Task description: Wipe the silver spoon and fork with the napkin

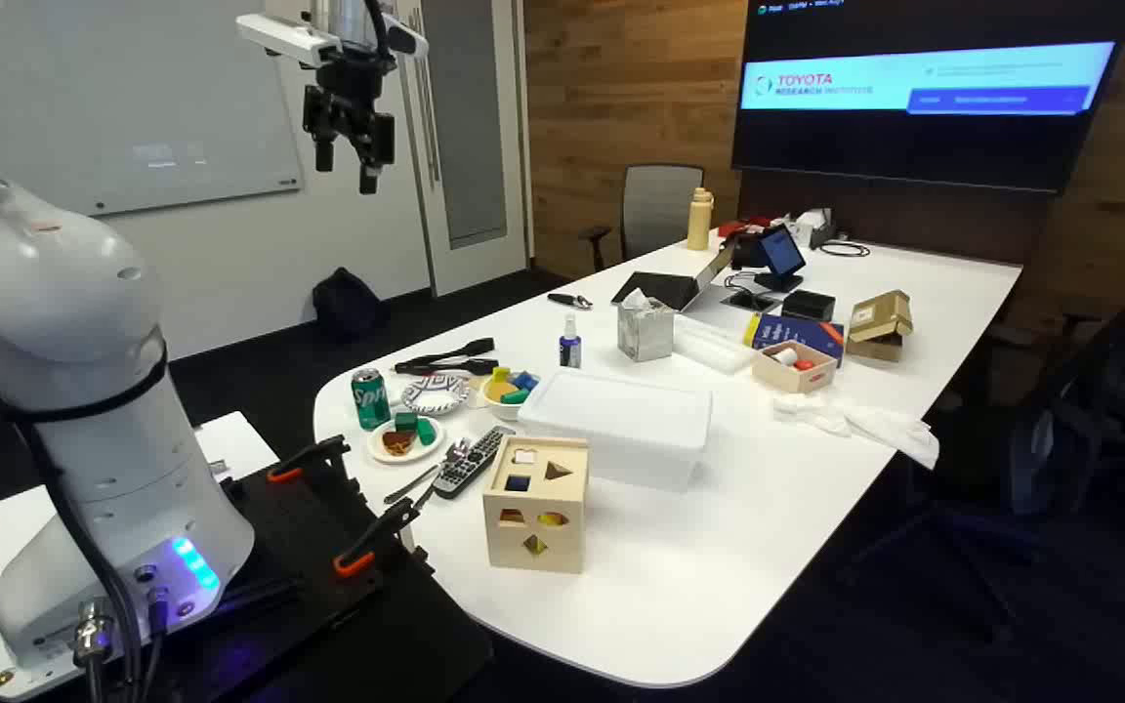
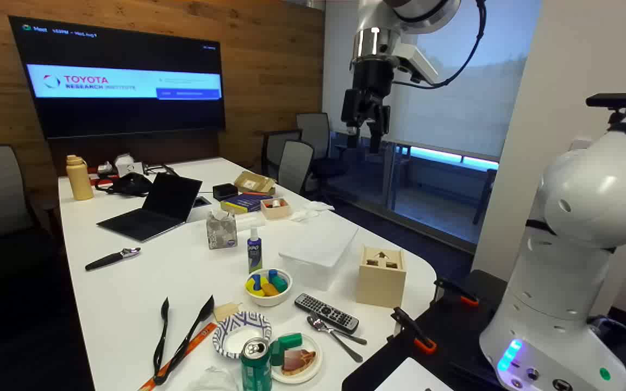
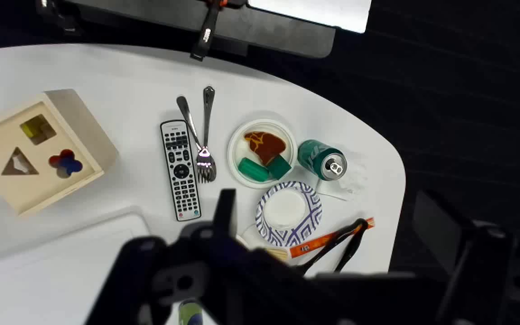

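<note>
The silver fork (image 3: 208,108) and silver spoon (image 3: 187,113) lie crossed on the white table (image 3: 120,81), their heads overlapping beside the remote; they also show as a pair in both exterior views. A crumpled whitish sheet (image 3: 352,178) lies by the green can and may be the napkin; it shows in an exterior view (image 2: 215,378). Other white crumpled cloths or papers (image 1: 860,422) lie at the table's far long edge. My gripper (image 1: 346,168) is high above the table, fingers pointing down, open and empty; its spread fingers frame the wrist view (image 3: 331,221).
Near the cutlery are the remote (image 3: 181,171), wooden shape box (image 3: 81,122), plate of toy food (image 3: 234,155), green can (image 3: 313,153), patterned bowl (image 3: 312,203) and black tongs (image 2: 185,347). A plastic bin (image 1: 621,410), spray bottle (image 1: 570,344) and tissue box (image 1: 645,334) stand farther off.
</note>
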Controlling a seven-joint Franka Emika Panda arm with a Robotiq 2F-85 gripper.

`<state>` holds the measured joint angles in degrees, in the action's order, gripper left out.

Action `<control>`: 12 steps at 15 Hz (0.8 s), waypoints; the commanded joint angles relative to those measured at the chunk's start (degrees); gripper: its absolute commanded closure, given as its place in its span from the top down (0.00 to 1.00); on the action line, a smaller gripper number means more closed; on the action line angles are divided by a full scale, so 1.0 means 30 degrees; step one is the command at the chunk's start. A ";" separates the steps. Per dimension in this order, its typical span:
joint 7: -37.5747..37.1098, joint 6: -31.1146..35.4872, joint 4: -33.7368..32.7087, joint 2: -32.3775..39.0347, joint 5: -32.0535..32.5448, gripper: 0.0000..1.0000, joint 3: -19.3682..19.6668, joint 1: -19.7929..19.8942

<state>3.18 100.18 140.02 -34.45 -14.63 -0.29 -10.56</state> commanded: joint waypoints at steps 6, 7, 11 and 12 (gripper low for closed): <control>0.0358 0.0912 -0.0622 0.1540 -0.0305 1.00 -0.0710 0.0290; 0.0261 0.1565 -0.0780 0.2229 -0.0279 1.00 -0.1075 0.0135; -0.0433 0.6253 -0.1265 0.6071 -0.0096 1.00 -0.3211 -0.0690; -0.0933 0.7148 -0.1529 0.7114 0.0027 1.00 -0.3840 -0.0904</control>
<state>2.93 115.90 139.45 -22.80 -14.73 -7.99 -11.58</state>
